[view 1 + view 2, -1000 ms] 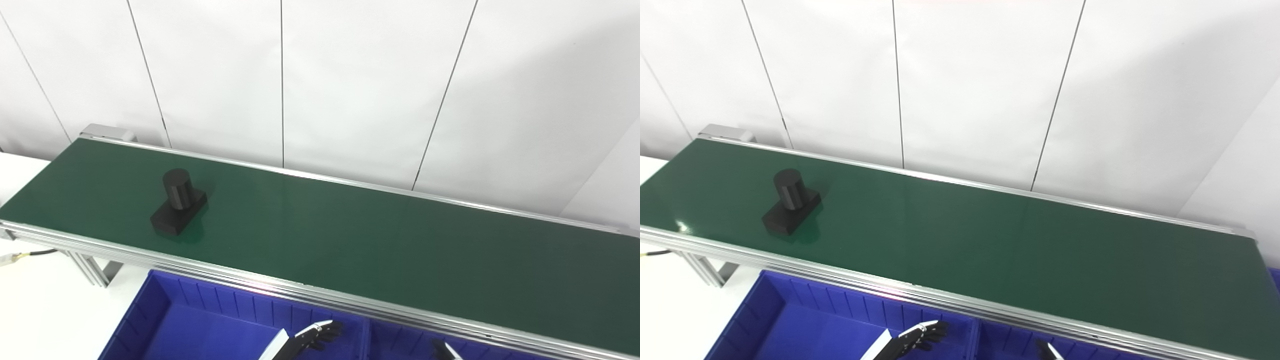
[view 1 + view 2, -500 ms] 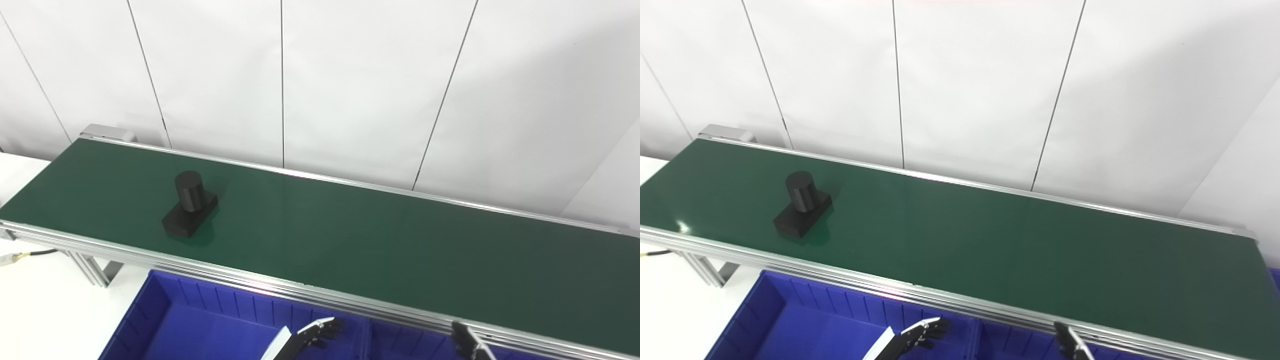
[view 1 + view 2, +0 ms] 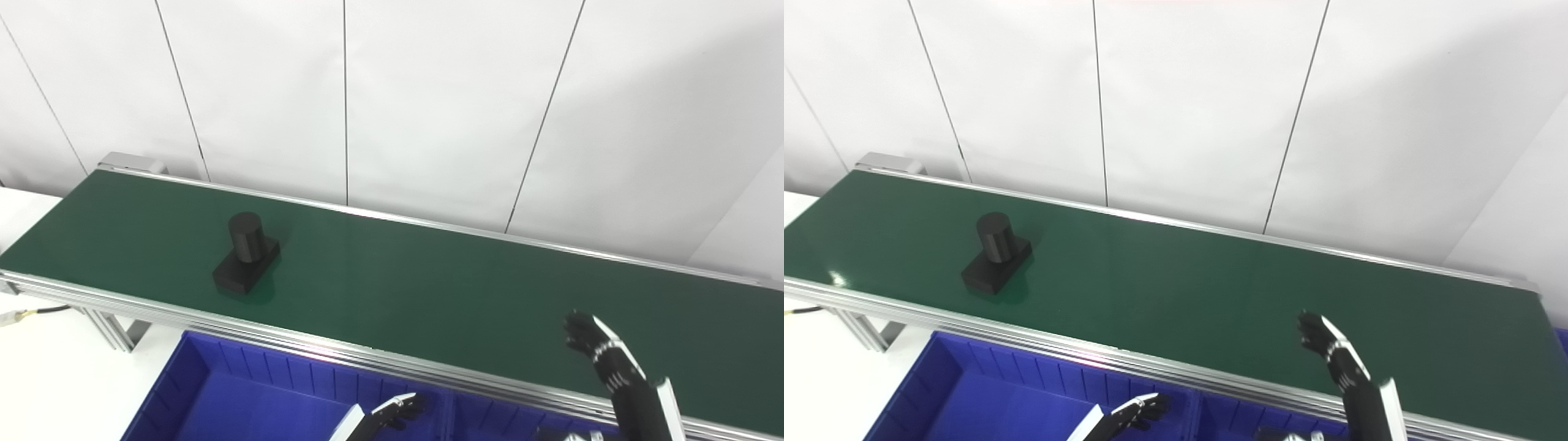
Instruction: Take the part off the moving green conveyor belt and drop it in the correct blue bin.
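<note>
A black part (image 3: 246, 262), a short cylinder standing on a flat block, rides the green conveyor belt (image 3: 429, 288) toward its left end. My right hand (image 3: 597, 350) is raised over the belt's near right side, fingers extended and apart, holding nothing, far right of the part. My left hand (image 3: 398, 409) is low at the bottom edge over the blue bin (image 3: 257, 392), fingers loosely curled, empty. It also shows in the right eye view (image 3: 1142, 409).
A second blue bin (image 3: 502, 422) sits right of the first, split by a divider. The belt's aluminium rail (image 3: 306, 346) runs between bins and belt. A white wall stands behind. A white table with a cable (image 3: 30, 313) lies at left.
The part has ridden right along the belt. My right hand has risen from below the rail to above the belt's near right side. My left hand has barely moved.
</note>
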Motion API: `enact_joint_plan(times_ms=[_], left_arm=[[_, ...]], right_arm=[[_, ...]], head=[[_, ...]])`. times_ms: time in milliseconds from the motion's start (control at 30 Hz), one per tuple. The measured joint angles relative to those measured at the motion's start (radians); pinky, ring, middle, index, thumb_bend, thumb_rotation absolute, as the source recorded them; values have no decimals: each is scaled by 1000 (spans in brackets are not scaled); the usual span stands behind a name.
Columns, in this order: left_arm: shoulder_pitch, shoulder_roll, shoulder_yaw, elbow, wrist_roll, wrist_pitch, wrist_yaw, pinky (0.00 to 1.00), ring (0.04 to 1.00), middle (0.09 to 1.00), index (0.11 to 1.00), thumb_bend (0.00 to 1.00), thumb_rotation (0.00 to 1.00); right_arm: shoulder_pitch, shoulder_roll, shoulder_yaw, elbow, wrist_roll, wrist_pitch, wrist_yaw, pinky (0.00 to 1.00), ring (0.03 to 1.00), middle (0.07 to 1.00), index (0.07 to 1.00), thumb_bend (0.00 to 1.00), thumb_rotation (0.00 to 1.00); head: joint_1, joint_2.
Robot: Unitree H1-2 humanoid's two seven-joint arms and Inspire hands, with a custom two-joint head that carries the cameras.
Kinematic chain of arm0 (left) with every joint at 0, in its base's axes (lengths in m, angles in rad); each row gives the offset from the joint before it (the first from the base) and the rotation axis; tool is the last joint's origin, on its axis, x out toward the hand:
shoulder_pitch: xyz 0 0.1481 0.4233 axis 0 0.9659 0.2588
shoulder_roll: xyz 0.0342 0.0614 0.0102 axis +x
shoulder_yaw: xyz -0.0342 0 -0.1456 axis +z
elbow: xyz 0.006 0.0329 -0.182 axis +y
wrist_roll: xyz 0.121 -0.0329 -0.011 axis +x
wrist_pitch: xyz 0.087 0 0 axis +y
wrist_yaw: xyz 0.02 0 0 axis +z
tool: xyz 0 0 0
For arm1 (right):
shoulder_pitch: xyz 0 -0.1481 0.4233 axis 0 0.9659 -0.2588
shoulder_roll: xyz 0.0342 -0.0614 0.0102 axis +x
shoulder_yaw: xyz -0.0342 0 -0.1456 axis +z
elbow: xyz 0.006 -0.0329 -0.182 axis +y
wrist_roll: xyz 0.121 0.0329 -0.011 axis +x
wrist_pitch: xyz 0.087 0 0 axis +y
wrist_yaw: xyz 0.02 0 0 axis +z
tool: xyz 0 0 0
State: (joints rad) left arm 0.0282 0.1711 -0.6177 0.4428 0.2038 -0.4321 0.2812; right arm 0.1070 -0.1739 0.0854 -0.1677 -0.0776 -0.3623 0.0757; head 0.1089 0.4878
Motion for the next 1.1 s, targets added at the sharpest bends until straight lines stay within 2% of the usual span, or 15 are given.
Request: enact_joint_plan(times_ms=[133, 333, 367, 433, 533, 700, 900, 1100], left_arm=[[-2, 3, -11, 0, 0, 0, 13, 761, 806, 831, 848, 963, 626], [-6, 17, -21, 0, -1, 0, 32, 755, 804, 827, 840, 953, 604], [-6, 21, -22, -1, -12, 0, 32, 756, 806, 828, 840, 947, 593], [-6, 28, -19, -4, -24, 0, 30, 760, 811, 832, 844, 949, 591], [-6, 39, -18, -9, -39, 0, 25, 773, 821, 842, 854, 943, 605], [-5, 52, -12, -9, -64, 0, 3, 785, 830, 853, 861, 953, 620], [-7, 59, -3, -5, -85, 0, -12, 778, 823, 845, 859, 954, 628], [-21, 59, 2, 13, -92, 0, -34, 768, 815, 839, 854, 941, 614]], right_arm=[[-19, 0, 0, -27, -15, 44, 9, 814, 857, 869, 869, 973, 367], [-28, 5, 4, -45, -19, 102, 25, 849, 866, 890, 884, 950, 362], [-28, 7, 4, -46, -24, 108, 25, 850, 866, 892, 887, 941, 369], [-31, 13, 9, -51, -40, 119, 27, 830, 870, 891, 886, 916, 379], [-47, 30, 17, -51, -73, 133, 28, 820, 868, 881, 880, 907, 394], [-100, 59, 29, -49, -115, 193, 28, 848, 874, 877, 878, 909, 402], [-186, 76, 47, 16, -163, 281, 31, 864, 889, 891, 894, 933, 445], [-279, 88, 63, 117, -223, 298, 19, 829, 865, 864, 871, 944, 445]], head=[[-9, 6], [-96, 15], [-97, 15], [-147, 23], [-167, 28], [-212, 35], [-222, 38], [-229, 40]])
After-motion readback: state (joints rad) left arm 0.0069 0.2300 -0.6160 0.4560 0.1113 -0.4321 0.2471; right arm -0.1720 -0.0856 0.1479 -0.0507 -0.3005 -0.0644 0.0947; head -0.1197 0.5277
